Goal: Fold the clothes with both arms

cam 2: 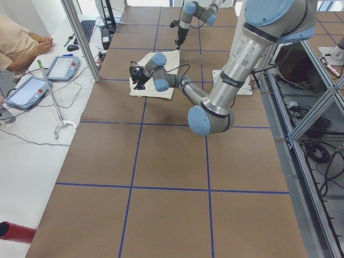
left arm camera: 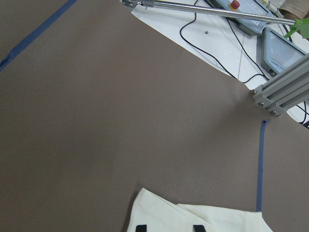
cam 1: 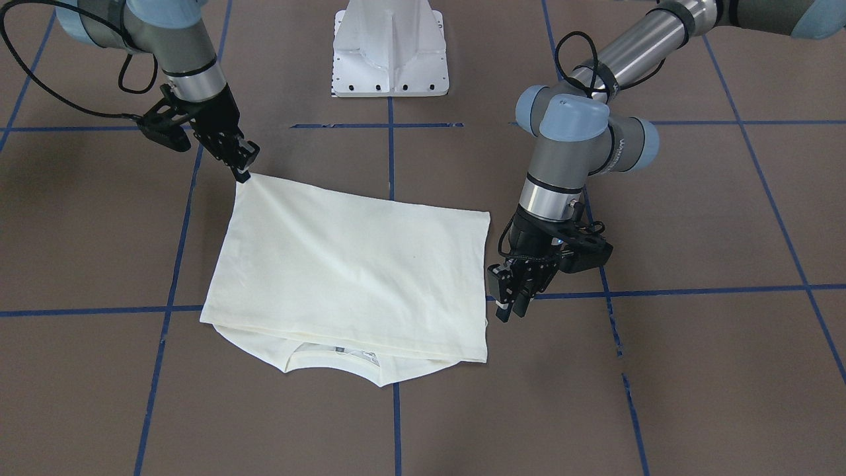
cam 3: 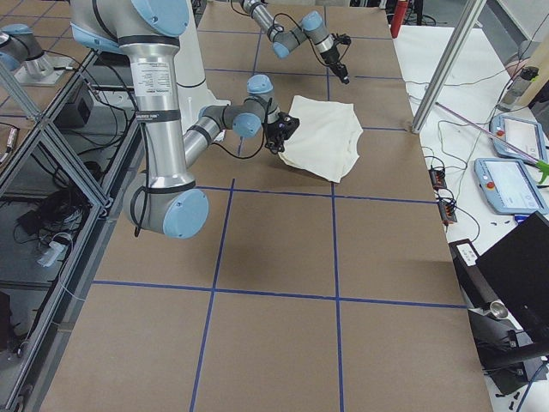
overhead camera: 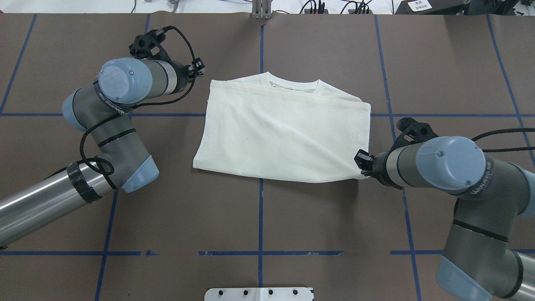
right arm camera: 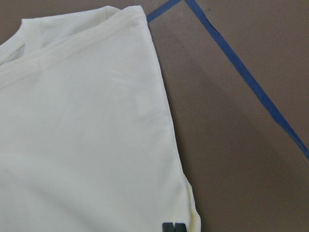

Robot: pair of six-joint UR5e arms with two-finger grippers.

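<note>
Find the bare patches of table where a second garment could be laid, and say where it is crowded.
Free: the wide stretch of table between the shirt and the white base; also the far corner beyond the right arm. Crowded: both ends of the shirt, where the left gripper and right gripper sit.

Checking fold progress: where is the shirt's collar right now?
Overhead view: the collar peeks out along the folded shirt's far edge, away from the robot, just right of the centre tape line.
</note>
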